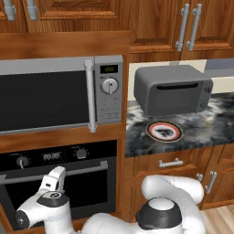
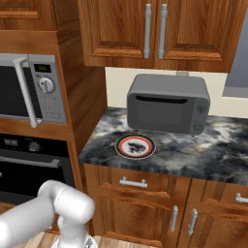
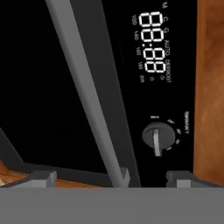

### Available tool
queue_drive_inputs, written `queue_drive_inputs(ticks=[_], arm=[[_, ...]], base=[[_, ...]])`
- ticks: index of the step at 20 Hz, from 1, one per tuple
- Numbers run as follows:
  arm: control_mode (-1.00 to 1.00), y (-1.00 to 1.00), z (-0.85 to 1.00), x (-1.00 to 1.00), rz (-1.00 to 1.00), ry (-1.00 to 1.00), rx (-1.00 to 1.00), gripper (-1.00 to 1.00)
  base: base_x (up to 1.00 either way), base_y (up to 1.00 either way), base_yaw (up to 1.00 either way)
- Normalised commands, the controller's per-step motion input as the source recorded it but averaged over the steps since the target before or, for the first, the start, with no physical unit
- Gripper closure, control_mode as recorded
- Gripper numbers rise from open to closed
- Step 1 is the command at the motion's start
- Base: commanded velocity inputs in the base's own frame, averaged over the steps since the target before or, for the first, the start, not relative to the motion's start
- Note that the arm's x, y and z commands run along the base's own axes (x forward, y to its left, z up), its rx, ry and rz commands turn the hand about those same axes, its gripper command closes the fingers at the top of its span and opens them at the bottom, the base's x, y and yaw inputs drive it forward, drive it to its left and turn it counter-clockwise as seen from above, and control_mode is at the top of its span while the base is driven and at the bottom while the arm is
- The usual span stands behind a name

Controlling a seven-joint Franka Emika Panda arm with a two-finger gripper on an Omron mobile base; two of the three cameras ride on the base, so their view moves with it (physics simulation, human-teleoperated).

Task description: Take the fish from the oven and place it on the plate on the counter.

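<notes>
Brown wooden wall cabinets (image 2: 145,34) with silver bar handles run across the top. Below them at left, black built-in oven with glass door (image 1: 59,183), door closed, long silver bar handle (image 1: 55,172) across its upper edge, knobs and a lit digital display (image 1: 51,156) on the dark control strip. Silver microwave with a vertical handle (image 1: 59,96) sits in the wooden niche directly above the oven.

Right of the oven column, dark grey-black marbled stone desk with white veining (image 2: 203,150), over brown wooden drawers with silver handles (image 2: 133,183). Grey boxy toaster oven (image 2: 167,104) stands at the back of the desk, against the cream wall. Small round plate with a red-orange ring and white centre with dark motif (image 2: 135,146) lies flat on the desk just in front of the toaster oven, near the front edge, nothing on it.

White robot arm (image 1: 50,205) reaches low toward the oven front in the left base view. Hand (image 3: 107,177) released, fingers spread wide, nothing gripped. In the hand view the oven's silver bar handle (image 3: 87,92) runs diagonally and ends just between the two fingertips (image 3: 43,177); contact cannot be judged. One round knob (image 3: 157,136) and the white digits of the display (image 3: 153,43) sit right of the bar.

Fish cannot be seen; oven door glass is dark.
</notes>
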Motion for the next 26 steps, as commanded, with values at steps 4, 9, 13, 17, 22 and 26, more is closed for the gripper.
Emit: queue_drive_inputs(ticks=[4,9,13,17,22,26], arm=[[-1.0,0.02,-0.52,0.89,0.16,0.0,0.0,-1.0],[-1.0,0.0,-0.15,0.53,0.21,0.0,0.0,-1.0],[-1.0,0.01,-0.1,0.01,0.12,0.0,0.0,-1.0],[-1.0,0.02,-0.41,0.14,0.1,0.0,0.0,-1.0],[-1.0,0.08,-0.2,0.3,0.08,0.0,0.0,-1.0],[-1.0,0.0,-0.21,0.33,0.07,0.0,0.0,-1.0]], base=[[0.0,0.0,0.0],[0.0,0.0,0.0],[0.0,0.0,0.0],[0.0,0.0,0.0],[0.0,0.0,0.0],[0.0,0.0,0.0]])
